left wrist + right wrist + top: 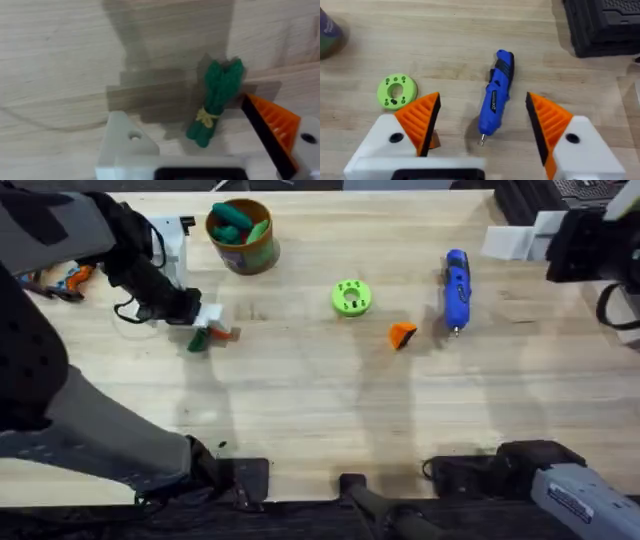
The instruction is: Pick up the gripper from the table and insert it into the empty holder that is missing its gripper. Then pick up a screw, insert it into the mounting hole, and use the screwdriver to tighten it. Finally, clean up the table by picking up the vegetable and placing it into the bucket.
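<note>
Orange wedge-shaped plastic fingertip (402, 334) lies mid-worktop, uninserted, beside the bright blue pen-like screwdriver (495, 103). My left hand (200, 165), one white holder (127, 145) bare, hovers released over the dark green toy vegetable (216, 100); right hand (482, 125) released. I reckon everything's left.

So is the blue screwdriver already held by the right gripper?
No. In the right wrist view the screwdriver lies flat on the table between the open orange-padded fingers of the right gripper, touching neither.
</note>
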